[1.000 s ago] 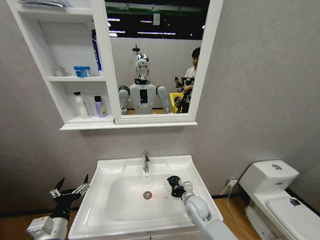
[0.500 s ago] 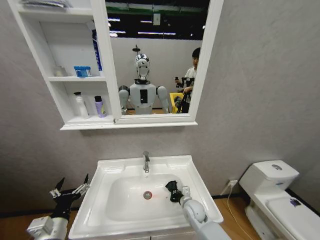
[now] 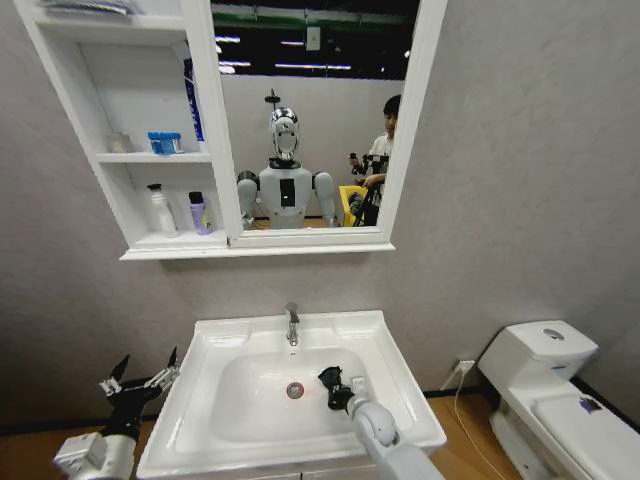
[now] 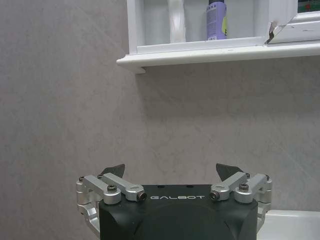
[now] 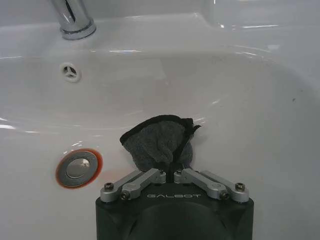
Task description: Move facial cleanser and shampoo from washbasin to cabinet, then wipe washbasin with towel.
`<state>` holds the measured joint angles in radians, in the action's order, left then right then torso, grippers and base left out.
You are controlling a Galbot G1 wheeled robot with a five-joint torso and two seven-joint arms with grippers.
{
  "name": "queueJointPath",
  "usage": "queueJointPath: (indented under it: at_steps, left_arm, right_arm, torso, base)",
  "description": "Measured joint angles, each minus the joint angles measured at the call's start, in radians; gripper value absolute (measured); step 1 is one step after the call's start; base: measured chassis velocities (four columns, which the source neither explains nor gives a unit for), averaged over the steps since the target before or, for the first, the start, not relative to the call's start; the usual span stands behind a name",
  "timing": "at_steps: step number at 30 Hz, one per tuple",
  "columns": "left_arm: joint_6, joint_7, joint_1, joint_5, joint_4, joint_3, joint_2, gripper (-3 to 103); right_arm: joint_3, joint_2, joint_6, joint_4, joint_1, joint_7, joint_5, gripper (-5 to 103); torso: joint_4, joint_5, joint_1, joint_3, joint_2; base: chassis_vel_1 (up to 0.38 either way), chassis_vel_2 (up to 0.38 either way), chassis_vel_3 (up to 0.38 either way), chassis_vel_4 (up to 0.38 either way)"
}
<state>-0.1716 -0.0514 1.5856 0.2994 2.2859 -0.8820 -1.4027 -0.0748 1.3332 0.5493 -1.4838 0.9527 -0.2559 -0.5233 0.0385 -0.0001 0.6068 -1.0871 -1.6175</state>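
Currently catalogued, wiping stage: right gripper (image 5: pixel 174 172), fingers drawn together and pinching the towel (image 5: pixel 159 142), a small black cloth bunched into a wad ahead of the fingertips and resting on the wall of the washbasin (image 3: pixel 205 415) bowl. In the head view the right gripper (image 3: pixel 334 388) sits at about 3 o'clock from the round drain (image 3: pixel 295 390), near it but apart; the tap (image 3: pixel 291 324) stands at 12 o'clock on the back rim. Left gripper (image 3: pixel 139 385), fingers spread wide and holding nothing, hangs off the basin's 9 o'clock edge, facing the grey wall. Cabinet (image 3: pixel 120 215) above: a white bottle (image 3: pixel 158 210) and a purple bottle (image 3: pixel 198 213) stand on the lowest shelf, so the moving part of the task looks done and no bottles are left on the basin. Risks, as judgement: the pinch takes only one edge of the cloth, so drag on wet ceramic could pull the towel free and leave it in the bowl; the wadded cloth offers a small wiping face, so passes may miss the rim and corners; a stroke toward 12 o'clock could knock the wrist against the tap; a stroke across the drain could snag cloth on its ring; pressing too low could put bare fingertips on the ceramic.
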Motion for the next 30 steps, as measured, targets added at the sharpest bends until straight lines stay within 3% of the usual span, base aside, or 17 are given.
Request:
queueJointPath:
  at_steps: [19,30]
  left_arm:
    - [0.0,0.0,0.0,0.0,0.0,0.0,0.0,100]
    - [0.0,0.0,0.0,0.0,0.0,0.0,0.0,100]
  right_arm:
    - [0.053,0.1,0.012,0.103,-0.071,0.02,-0.032,2]
    - [0.064,0.168,-0.014,0.195,-0.126,0.074,0.02,2]
  torso:
    - [-0.0001,0.0,0.0,0.0,0.0]
    - [-0.0002,0.0001,0.0,0.0,0.0]
  base:
    - [0.0,0.0,0.0,0.0]
    - [0.0,0.0,0.0,0.0]
